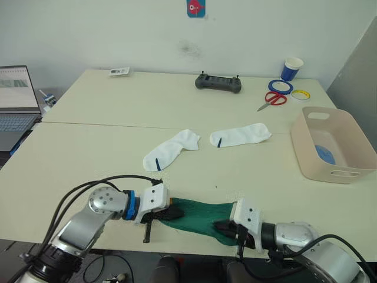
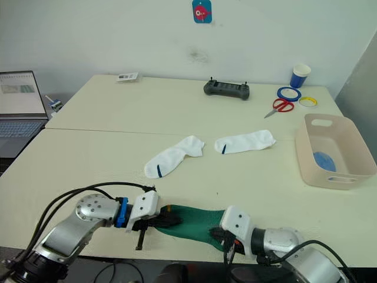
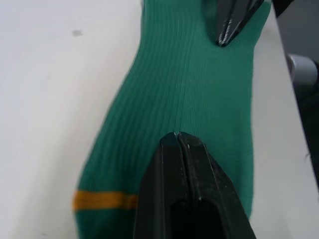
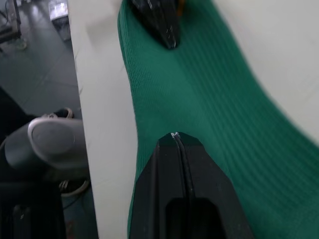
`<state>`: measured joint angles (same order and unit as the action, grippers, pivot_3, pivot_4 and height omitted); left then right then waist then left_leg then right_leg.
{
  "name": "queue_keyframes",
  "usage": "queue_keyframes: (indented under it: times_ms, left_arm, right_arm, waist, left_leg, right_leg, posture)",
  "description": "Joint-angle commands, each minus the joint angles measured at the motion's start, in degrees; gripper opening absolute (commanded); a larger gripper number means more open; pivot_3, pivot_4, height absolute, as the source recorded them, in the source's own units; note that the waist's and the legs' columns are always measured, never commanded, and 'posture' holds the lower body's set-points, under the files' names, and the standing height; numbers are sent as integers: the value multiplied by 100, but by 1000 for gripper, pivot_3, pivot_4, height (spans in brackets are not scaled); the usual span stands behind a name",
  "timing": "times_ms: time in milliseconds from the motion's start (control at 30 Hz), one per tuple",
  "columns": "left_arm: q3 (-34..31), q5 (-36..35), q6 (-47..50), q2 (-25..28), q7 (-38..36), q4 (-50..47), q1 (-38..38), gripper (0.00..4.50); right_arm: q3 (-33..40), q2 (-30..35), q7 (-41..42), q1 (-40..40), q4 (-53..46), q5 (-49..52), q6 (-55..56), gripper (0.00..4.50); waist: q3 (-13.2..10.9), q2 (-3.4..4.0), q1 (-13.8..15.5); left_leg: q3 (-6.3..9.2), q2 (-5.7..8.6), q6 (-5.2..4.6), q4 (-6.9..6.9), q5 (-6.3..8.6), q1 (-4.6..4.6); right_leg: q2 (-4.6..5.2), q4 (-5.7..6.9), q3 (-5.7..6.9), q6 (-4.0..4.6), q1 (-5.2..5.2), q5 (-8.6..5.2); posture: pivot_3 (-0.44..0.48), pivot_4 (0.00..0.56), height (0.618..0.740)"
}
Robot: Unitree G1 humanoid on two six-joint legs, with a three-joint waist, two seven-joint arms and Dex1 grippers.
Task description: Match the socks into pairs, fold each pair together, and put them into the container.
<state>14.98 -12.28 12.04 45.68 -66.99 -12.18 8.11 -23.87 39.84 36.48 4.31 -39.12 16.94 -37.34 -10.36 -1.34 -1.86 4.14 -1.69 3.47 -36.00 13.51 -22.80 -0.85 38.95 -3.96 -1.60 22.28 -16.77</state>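
Note:
A dark green sock [image 1: 200,213] lies stretched along the table's near edge between my two grippers. My left gripper [image 1: 171,213] is shut on its cuff end, where a yellow band [image 3: 102,200] shows. My right gripper [image 1: 227,227] is shut on the other end. In each wrist view that gripper's fingers press tip to tip on the green fabric. Two white socks [image 1: 171,150] [image 1: 240,135] with dark marks lie flat and apart mid-table. The beige container [image 1: 309,159] stands at the right with light blue fabric [image 1: 324,154] inside.
At the back of the table lie a black controller [image 1: 218,82], red scissors [image 1: 272,100], two tape rolls [image 1: 280,86] and a blue paper cup [image 1: 291,68]. A laptop [image 1: 15,103] sits at the far left. A seam crosses the table behind the white socks.

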Motion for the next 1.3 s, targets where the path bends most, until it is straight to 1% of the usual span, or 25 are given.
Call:
queue_keyframes:
  times_ms: [33,100,200,267,367,433,500,533,567,600,767,900,1000,1100,1200,1267,1300]
  left_arm:
    - [115,333,-113,112,9,179,-89,0]
    - [153,435,-317,177,-57,223,-121,0]
    - [8,193,-240,102,-55,107,-76,0]
    - [-113,-122,-124,-8,-85,-69,18,0]
    - [-198,-424,254,-183,20,-253,190,0]
    - [-128,-390,295,-300,66,-200,291,0]
    - [-3,-186,143,-348,61,-18,301,0]
    - [44,-100,95,-378,87,97,269,0]
    - [72,-47,121,-419,141,208,218,0]
    - [99,3,100,-433,155,286,175,0]
    - [177,134,-168,-389,43,333,29,0]
    - [164,145,-211,-396,16,379,49,0]
    - [156,168,-267,-418,4,463,107,0]
    - [136,158,-259,-436,-4,469,131,0]
    - [94,135,-229,-456,15,461,148,0]
    - [27,75,-149,-488,73,426,163,0]
    - [-1,41,-105,-509,97,400,182,0]
  right_arm:
    - [202,261,61,357,-152,-86,79,27]
    - [401,368,46,618,-301,-1,92,27]
    - [846,406,7,993,-809,195,213,27]
    - [1256,231,-136,1184,-1173,461,182,27]
    - [1754,-54,-429,1392,-1458,742,-15,27]
    - [2114,-268,-611,1541,-1543,929,-109,27]
    - [2401,-509,-873,1644,-1520,927,-114,27]
    - [2480,-562,-945,1713,-1504,852,-58,384]
    - [2567,-692,-1070,1810,-1488,839,-43,562]
    - [2581,-734,-1141,1896,-1474,775,-16,907]
    - [2229,-950,-1399,2309,-1181,270,298,2681]
    - [1883,-1212,-1504,2504,-899,94,454,2681]
    - [1602,-1308,-1566,2529,-640,-117,551,2681]
    - [1328,-1319,-1563,2519,-521,-262,531,2063]
    - [1218,-1377,-1587,2473,-559,-313,543,1037]
    - [1274,-1372,-1592,2413,-607,-298,519,318]
    - [1345,-1339,-1574,2380,-629,-291,517,28]
  waist:
    - [2,0,1]
    - [5,-2,2]
    - [7,-4,2]
    - [6,-4,2]
    - [4,-6,0]
    - [3,-8,2]
    - [3,-8,3]
    - [3,-7,3]
    - [4,-6,3]
    - [4,-6,2]
    - [5,-5,3]
    - [6,-4,2]
    - [6,-5,1]
    - [10,-5,-1]
    - [12,-7,-1]
    - [12,-7,0]
    - [12,-7,0]
  left_leg:
    - [0,0,0,0,0,4]
    - [0,0,0,0,0,5]
    - [0,-1,0,1,0,6]
    - [0,-1,0,0,0,5]
    - [0,-2,0,-1,0,4]
    - [2,-2,1,-4,0,0]
    - [1,0,1,-4,0,0]
    - [1,0,1,-4,0,-1]
    - [0,0,1,-3,0,0]
    - [-1,1,1,-2,0,0]
    - [1,-2,1,0,0,2]
    - [-1,-2,1,-1,0,4]
    - [-3,-2,1,-1,0,4]
    - [-3,-3,1,-1,0,6]
    - [-1,-4,1,0,0,6]
    - [0,-4,1,0,0,6]
    - [0,-3,1,0,0,5]
  right_leg:
    - [0,0,0,0,-3,0]
    - [1,0,0,1,-4,0]
    - [1,0,0,0,-5,0]
    - [1,1,0,-1,-4,1]
    - [0,3,0,-7,-4,4]
    - [0,3,2,-10,-3,6]
    - [0,2,1,-10,-4,6]
    - [0,1,0,-10,-3,6]
    - [0,1,0,-9,-3,5]
    - [0,1,-1,-9,-2,5]
    - [0,1,-1,-5,-2,3]
    - [1,2,-5,28,-3,-15]
    - [2,2,-6,30,-3,-17]
    - [2,3,-5,31,-3,-17]
    - [1,3,-4,32,-3,-18]
    - [1,3,-4,32,-4,-18]
    - [1,3,-3,32,-4,-18]
  posture:
    - [0,150,740]
    - [0,150,740]
    - [0,150,740]
    - [0,150,740]
    - [0,150,740]
    - [0,150,740]
    - [0,150,740]
    - [0,150,740]
    - [0,150,740]
    - [0,150,740]
    - [0,150,740]
    - [0,150,740]
    - [0,150,740]
    - [0,150,740]
    - [0,150,740]
    - [0,150,740]
    - [0,150,740]
